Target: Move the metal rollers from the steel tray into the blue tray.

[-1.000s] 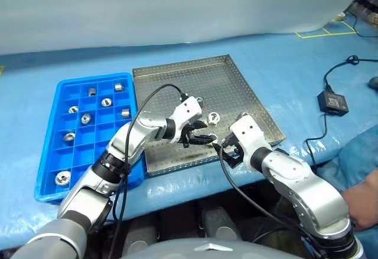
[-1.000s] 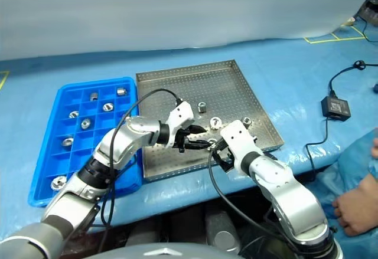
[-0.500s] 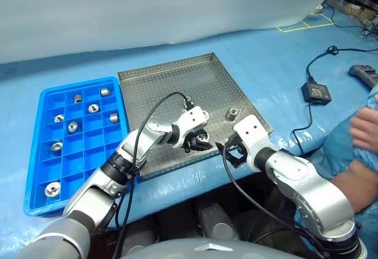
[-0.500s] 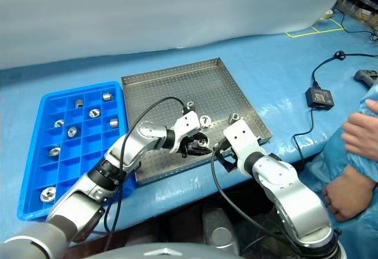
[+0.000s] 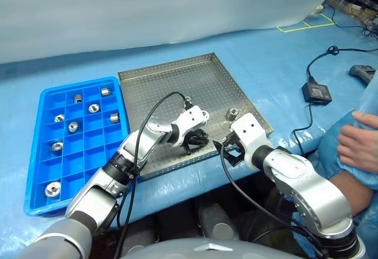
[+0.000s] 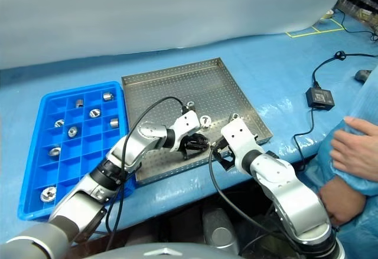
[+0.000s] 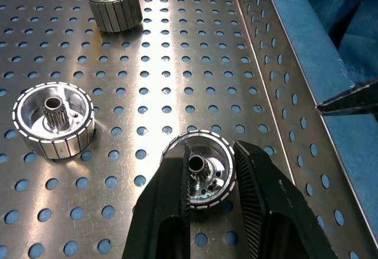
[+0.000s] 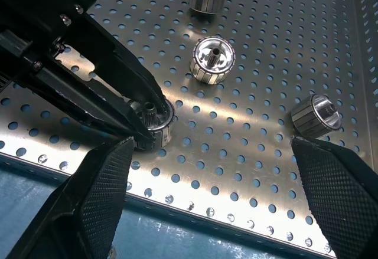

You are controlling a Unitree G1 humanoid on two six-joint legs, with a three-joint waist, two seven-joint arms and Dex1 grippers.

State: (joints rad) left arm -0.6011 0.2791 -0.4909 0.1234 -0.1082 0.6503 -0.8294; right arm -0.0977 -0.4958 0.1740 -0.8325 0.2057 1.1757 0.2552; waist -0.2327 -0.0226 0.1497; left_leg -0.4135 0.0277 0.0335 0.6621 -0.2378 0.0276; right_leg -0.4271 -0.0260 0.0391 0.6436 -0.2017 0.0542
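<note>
Left wrist view is showing the left gripper (image 7: 209, 170) pinching one metal roller (image 7: 204, 167) on the steel tray (image 5: 177, 79)'s near edge while the right gripper (image 8: 212, 197) is hanging spread; next comes lifting it toward the blue tray (image 5: 35, 182).

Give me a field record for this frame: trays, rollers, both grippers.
steel tray: perforated floor, four metal rollers left on it
gripped roller: one finger in its bore, one outside its rim, resting on the tray floor
loose rollers
blue tray: eight rollers, one per compartment
left gripper: closed on the roller's wall
right gripper: open wide, over the tray's near edge, holding nothing
</note>
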